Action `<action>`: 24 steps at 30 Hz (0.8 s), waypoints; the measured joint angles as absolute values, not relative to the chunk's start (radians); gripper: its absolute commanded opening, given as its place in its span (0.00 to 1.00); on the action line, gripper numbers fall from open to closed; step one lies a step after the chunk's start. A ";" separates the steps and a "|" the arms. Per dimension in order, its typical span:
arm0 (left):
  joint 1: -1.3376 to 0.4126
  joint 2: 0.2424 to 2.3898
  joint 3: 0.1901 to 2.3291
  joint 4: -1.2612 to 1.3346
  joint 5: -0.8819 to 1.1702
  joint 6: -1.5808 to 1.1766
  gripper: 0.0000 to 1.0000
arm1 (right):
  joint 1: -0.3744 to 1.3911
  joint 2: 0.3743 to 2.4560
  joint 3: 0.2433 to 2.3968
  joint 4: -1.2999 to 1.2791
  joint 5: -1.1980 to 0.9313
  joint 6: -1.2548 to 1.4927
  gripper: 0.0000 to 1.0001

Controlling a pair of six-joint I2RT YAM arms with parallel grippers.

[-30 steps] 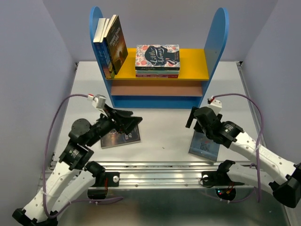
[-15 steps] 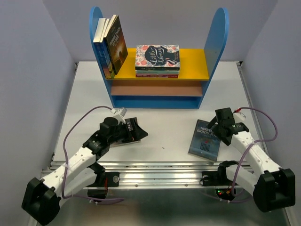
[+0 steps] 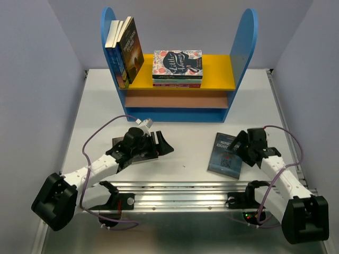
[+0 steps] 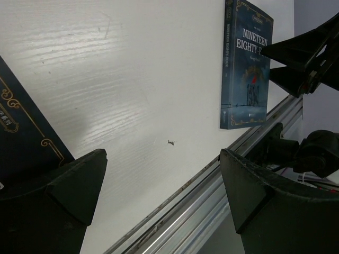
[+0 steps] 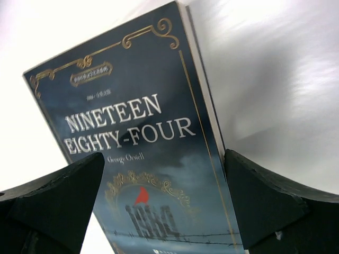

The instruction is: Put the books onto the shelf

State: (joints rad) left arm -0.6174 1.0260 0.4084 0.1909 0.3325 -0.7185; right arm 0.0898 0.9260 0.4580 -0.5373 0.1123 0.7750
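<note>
Both grippers gape wide, empty: left gripper [image 3: 163,144] over one dark gold-trimmed paperback [image 4: 21,137], right gripper [image 3: 238,148] over one blue-green Nineteen Eighty-Four paperback [image 3: 222,160]. Three thin paperbacks [image 3: 125,50] lean far beyond, on the blue-sided shelf [image 3: 243,47].

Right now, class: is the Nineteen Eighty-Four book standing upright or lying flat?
Lying flat: the Nineteen Eighty-Four book rests cover-up on the table.

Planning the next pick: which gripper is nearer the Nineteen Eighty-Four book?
Right. The right gripper is open over the right edge of the Nineteen Eighty-Four book; the left gripper is farther left, above another dark book.
</note>
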 measured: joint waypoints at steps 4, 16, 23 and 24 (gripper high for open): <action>-0.644 1.108 0.434 0.227 0.331 -0.716 0.99 | 0.086 0.922 0.402 -0.423 -0.080 0.756 1.00; -0.733 1.419 0.564 0.319 0.326 -0.706 0.96 | 0.335 0.973 0.341 -0.167 -0.256 0.840 1.00; -0.752 1.509 0.586 0.358 0.341 -0.674 0.93 | 0.376 1.040 0.339 -0.060 -0.293 0.873 1.00; -0.752 1.527 0.599 0.365 0.345 -0.667 0.92 | 0.376 1.044 0.339 -0.051 -0.294 0.873 1.00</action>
